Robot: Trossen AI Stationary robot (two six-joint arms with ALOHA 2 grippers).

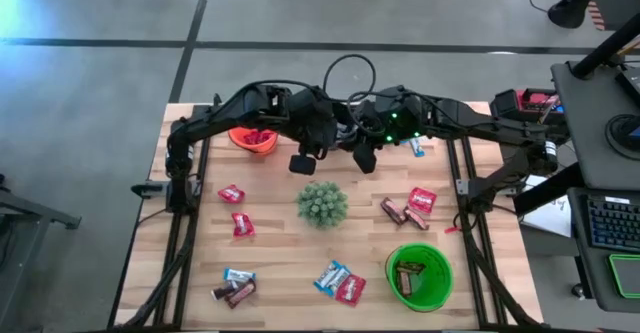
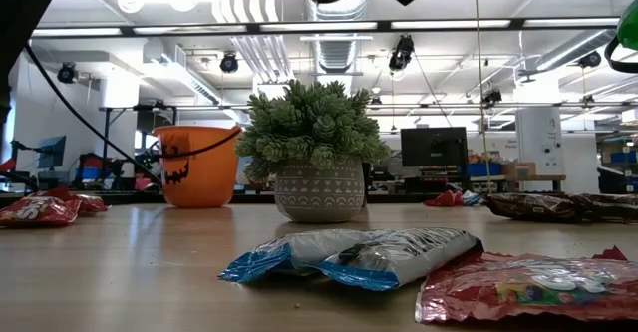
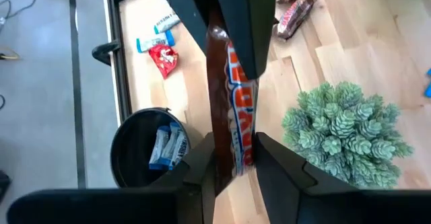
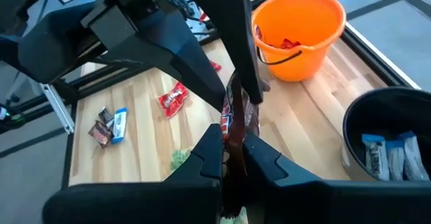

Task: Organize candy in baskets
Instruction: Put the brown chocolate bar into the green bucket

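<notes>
Caught mid-handover above the bench (image 1: 280,248), at upper centre of the overhead view: holding one brown candy bar (image 3: 237,116) in the air from two sides. Clamped firmly on it with the right gripper (image 4: 232,140), fingers closed tight on the wrapper. Flanking the same bar with the left gripper (image 3: 236,146), fingers narrow and, as far as can be seen, touching the wrapper on both sides (possibly on the point of easing off, though hard to judge). Partly sorted so far, apparently by colour: red wrappers in the orange basket (image 1: 252,138) at upper left, blue-and-silver bars in the black basket (image 3: 124,143) just below the grippers, at least one brown bar in the green basket (image 1: 440,258) at lower right. Probably bound for the green basket with this brown one, going by that pattern. Plenty left lying loose on the bench: two red candies (image 1: 231,193) left of the spiky plant (image 1: 322,203), a blue and two brown bars (image 1: 236,293) at lower left, two blue bars and a red candy (image 1: 330,276) at lower centre, brown and red ones (image 1: 421,200) right of the plant, two blue bars and a red candy near the upper edge. Roughly a dozen pieces to go, so well short of half done at a guess. Nothing spilled or misplaced in any basket, from what shows.
</notes>
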